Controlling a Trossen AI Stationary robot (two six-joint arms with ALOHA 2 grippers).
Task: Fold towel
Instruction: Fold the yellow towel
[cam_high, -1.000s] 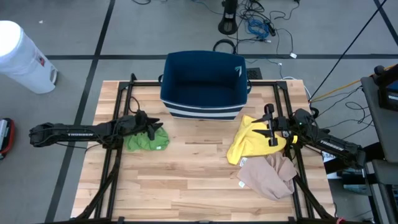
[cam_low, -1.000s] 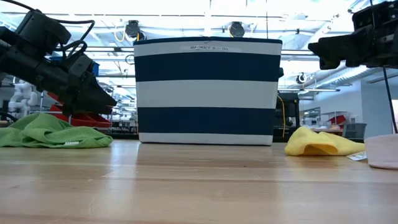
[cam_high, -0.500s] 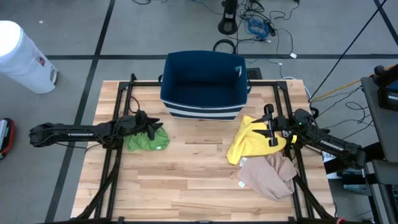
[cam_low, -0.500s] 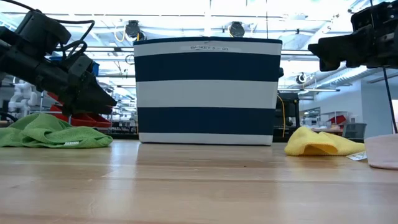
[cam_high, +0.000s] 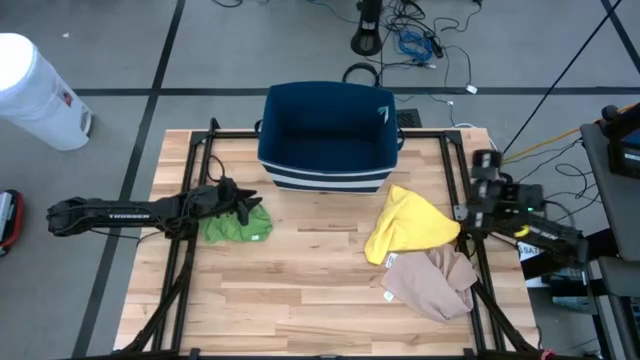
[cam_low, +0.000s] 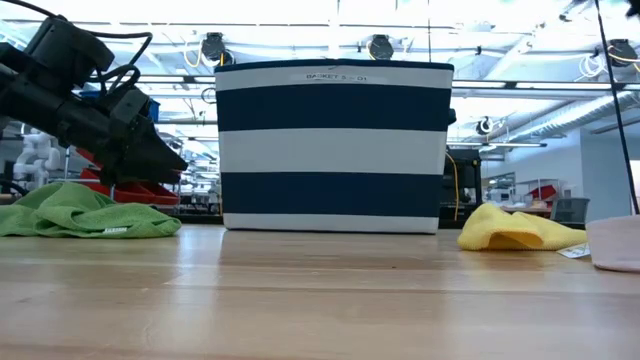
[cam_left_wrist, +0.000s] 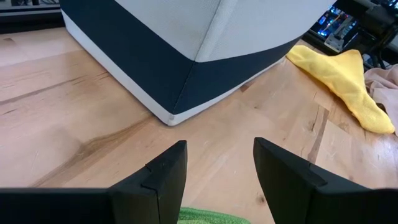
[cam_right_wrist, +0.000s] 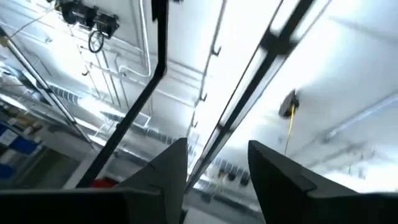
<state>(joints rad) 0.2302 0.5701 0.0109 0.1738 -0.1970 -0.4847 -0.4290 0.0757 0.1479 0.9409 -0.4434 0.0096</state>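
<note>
From above, the wooden worktop (cam_high: 300, 290) is carrying a blue basket (cam_high: 328, 135) at its far edge, a green towel (cam_high: 236, 225) on the left, a yellow towel (cam_high: 408, 228) on the right and a beige cloth (cam_high: 436, 283) touching the yellow one on the near side. The left end effector (cam_high: 243, 204) is hovering at the far edge of the green towel. The right arm (cam_high: 505, 208) is rising at the right edge of the worktop, beside the yellow towel, and holding nothing. In the low view, the left end effector (cam_low: 160, 160) is hanging just above the green towel (cam_low: 85, 212), the striped basket (cam_low: 333, 145) is standing in the middle, and the yellow towel (cam_low: 518, 229) is lying humped up on the right. In the left wrist view, the two fingers (cam_left_wrist: 160, 180) are standing released, about half open, with bare wood between them and a strip of green towel (cam_left_wrist: 208, 216) just under them; the basket (cam_left_wrist: 186, 50) and the yellow towel (cam_left_wrist: 348, 81) are lying beyond. In the right wrist view, the right end effector (cam_right_wrist: 214, 180) is pointing up at the ceiling, its fingers (cam_right_wrist: 277, 177) parted and empty.
</note>
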